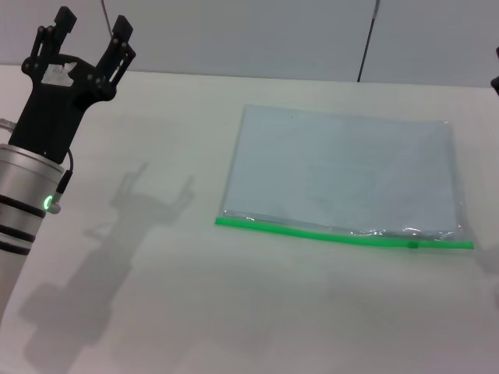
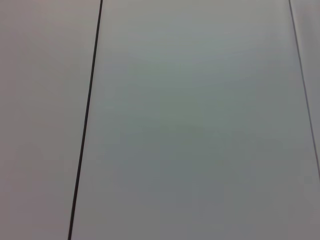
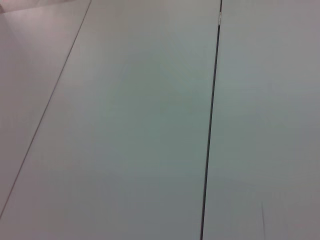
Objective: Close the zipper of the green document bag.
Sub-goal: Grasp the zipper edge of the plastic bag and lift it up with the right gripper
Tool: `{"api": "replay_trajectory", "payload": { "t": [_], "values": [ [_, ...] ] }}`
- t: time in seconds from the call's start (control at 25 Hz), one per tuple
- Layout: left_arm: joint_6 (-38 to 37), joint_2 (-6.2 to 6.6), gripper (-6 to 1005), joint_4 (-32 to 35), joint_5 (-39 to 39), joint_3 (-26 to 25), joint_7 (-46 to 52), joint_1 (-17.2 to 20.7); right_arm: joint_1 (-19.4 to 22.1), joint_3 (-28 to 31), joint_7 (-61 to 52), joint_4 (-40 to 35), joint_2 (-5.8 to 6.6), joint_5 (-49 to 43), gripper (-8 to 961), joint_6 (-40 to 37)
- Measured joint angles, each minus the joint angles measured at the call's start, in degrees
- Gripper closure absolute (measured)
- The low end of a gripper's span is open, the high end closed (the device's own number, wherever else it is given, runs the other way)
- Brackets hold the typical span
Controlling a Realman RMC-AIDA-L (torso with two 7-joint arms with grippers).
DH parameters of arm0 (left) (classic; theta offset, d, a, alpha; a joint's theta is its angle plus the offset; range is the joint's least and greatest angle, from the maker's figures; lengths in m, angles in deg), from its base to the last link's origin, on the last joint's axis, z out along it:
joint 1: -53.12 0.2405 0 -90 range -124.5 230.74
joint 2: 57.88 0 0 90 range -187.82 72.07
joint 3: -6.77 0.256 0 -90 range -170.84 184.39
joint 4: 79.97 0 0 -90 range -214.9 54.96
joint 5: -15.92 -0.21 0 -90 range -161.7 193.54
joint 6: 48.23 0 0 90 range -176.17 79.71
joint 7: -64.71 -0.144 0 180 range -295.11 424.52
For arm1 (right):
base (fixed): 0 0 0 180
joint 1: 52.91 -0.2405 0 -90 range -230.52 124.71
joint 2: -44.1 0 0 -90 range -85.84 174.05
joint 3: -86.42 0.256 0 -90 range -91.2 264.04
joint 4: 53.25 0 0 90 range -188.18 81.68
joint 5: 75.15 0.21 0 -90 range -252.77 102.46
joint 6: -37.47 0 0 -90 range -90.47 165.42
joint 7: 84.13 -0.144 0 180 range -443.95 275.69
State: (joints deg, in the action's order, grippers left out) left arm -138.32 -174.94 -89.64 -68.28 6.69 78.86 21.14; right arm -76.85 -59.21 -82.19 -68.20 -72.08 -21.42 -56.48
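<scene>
Left gripper (image 1: pixel 92 27) raised at the far left of the head view, black fingers (image 1: pixel 121 35) pointing up and spread wide apart, nothing between them — mounted on a silver wrist section with a small green light (image 1: pixel 48 203). Well apart from the green document bag (image 1: pixel 343 167), with bare white table (image 1: pixel 195 312) between; shadow of the gripper (image 1: pixel 148 195) cast on the table beside the arm. Bag lying flat right of centre, translucent pale blue-grey, long edges running left to right. Zipper (image 1: pixel 343 235) as a bright green strip along the near long edge, slightly wavy toward the right end; small darker slider tab (image 1: pixel 413 244) sitting on the strip near that right end. Right gripper (image 1: pixel 496 74) only a dark sliver at the right edge of the head view — finger state impossible to tell. Both wrist views filled by pale wall panels (image 2: pixel 200 125) with a thin dark seam (image 2: pixel 85 125); neither bag nor fingers visible there.
</scene>
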Motion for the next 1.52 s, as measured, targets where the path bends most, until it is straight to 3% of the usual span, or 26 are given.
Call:
{"api": "replay_trajectory", "payload": {
  "t": [0.72,0.96,1.24,1.52],
  "values": [
    [-0.01,-0.04,157,0.01,0.00,0.00,0.00,0.00,-0.22,0.00,0.03,0.47,0.16,-0.04,73,3.17],
    [0.00,0.03,157,0.33,0.19,0.00,-0.10,0.31,-0.73,-0.08,1.69,4.24,0.27,-0.23,74,3.92],
    [0.00,0.15,157,0.28,0.35,-0.44,-0.17,0.36,2.09,-0.08,13.62,10.47,-0.07,-0.22,75,5.65],
    [0.00,0.18,157,0.54,3.42,-0.80,-0.25,1.56,3.14,-0.49,25.83,10.15,-0.21,-0.09,76,15.76]
  ]
}}
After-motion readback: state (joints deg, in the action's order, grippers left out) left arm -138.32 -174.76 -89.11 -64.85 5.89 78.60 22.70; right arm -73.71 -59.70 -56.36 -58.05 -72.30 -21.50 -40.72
